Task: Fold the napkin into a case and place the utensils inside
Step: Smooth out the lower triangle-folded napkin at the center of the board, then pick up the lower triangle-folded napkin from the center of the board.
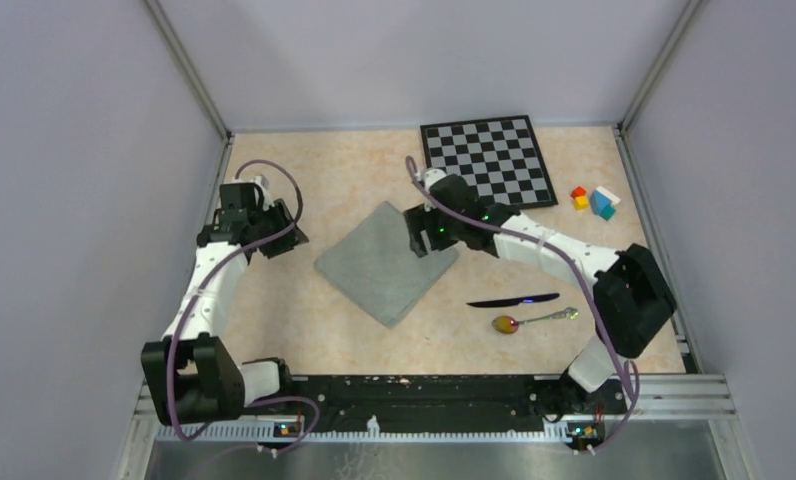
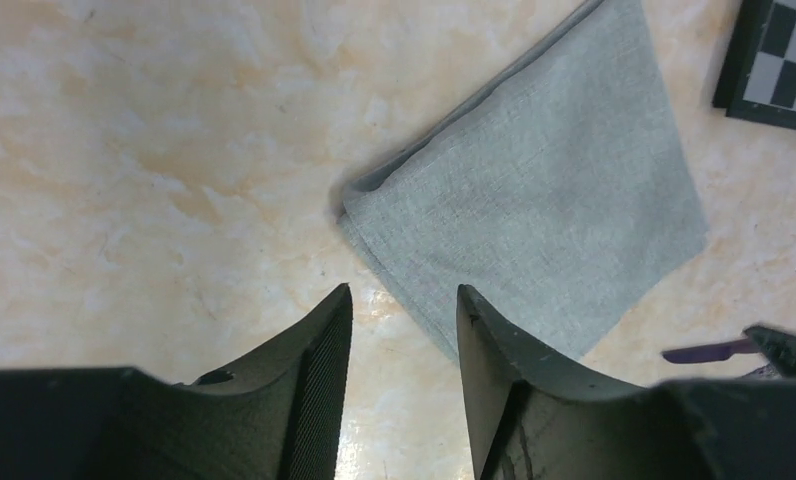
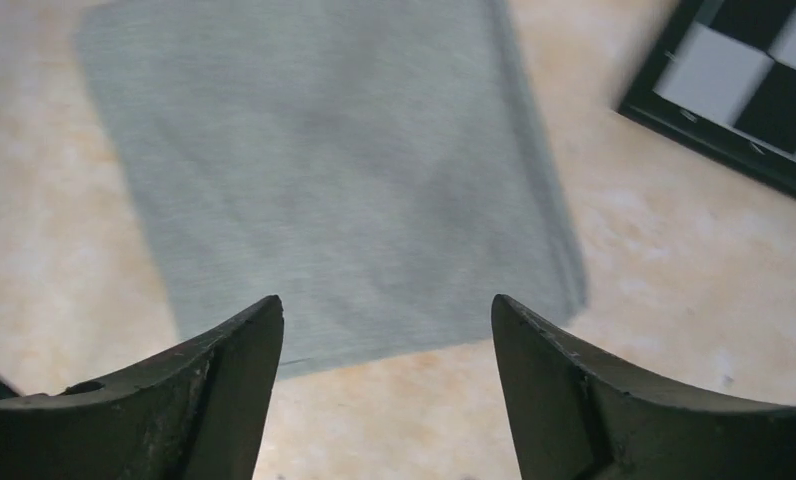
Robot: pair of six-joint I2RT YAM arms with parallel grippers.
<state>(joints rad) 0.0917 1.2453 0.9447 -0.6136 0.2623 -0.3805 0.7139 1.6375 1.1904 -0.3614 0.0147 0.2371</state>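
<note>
Both utensils, knife and spoon, lie lower right, outside the centre napkin, apparently folded once, with left gripper narrowly parted and right gripper wide, both empty.

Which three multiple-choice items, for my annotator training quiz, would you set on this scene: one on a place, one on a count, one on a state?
1. Where do the knife and spoon lie?
A on the bare table beside the napkin
B on the napkin
C crossed over each other

2. How many utensils are out?
A one
B two
C four

3. The right gripper is:
A shut on the napkin
B shut on the knife
C open, empty

Answers:
1 A, both rest on tabletop, clear of the cloth.
2 B, one knife, one spoon.
3 C, its fingers stand apart with nothing between.
</note>
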